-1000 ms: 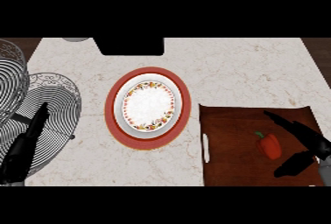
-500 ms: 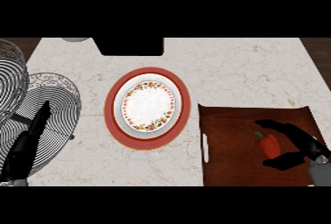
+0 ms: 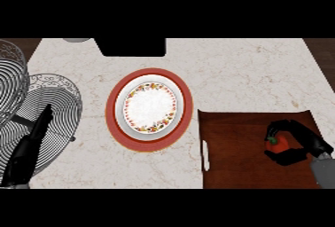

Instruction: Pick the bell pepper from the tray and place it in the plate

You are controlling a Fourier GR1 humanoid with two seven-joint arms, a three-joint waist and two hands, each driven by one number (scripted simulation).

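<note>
A red bell pepper point(image 3: 280, 145) with a green stem lies on the dark brown tray point(image 3: 242, 168) at the lower right. My right hand point(image 3: 302, 141) is curled round it, fingers over its top and thumb below, so only part of the pepper shows. The plate point(image 3: 149, 107), white with a flowered rim, sits on a round red mat point(image 3: 122, 133) in the middle of the counter, left of the tray. My left hand point(image 3: 29, 148) rests at the left edge, fingers straight and pointing up.
Wire baskets point(image 3: 39, 97) stand at the far left, behind my left hand. A black block point(image 3: 131, 46) sits at the counter's back edge, with a grey object point(image 3: 77, 40) beside it. The tray's white handle point(image 3: 207, 156) faces the mat.
My right hand has closed its fingers round the bell pepper, which it only touched before. The left hand has shifted slightly.
</note>
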